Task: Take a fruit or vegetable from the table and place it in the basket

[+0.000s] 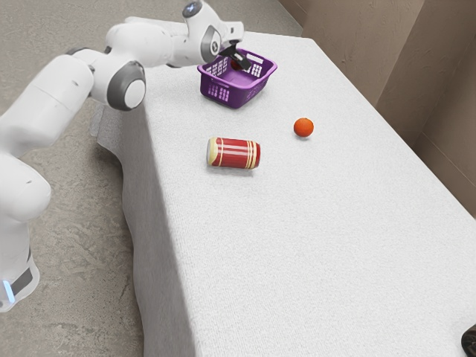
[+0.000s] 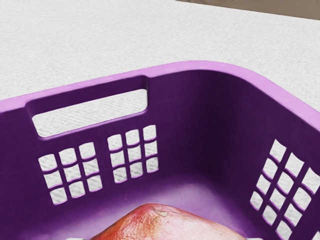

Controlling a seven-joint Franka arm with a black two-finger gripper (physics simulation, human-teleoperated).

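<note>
One reddish fruit (image 2: 165, 223) inside the purple basket (image 2: 200, 66): we're positioning our gripper (image 1: 239, 62) there, likely for placing, its grip unclear.

Red fruit/veg (image 2: 160, 225) (mottled) in purp. bskt (image 1: 239, 97).

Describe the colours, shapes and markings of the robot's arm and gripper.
The arm is white, with rounded, tube-like segments and dark grey parts at some joints. A pale blue strip marks its lower end, and a small blue disc its far end. The gripper is black.
</note>
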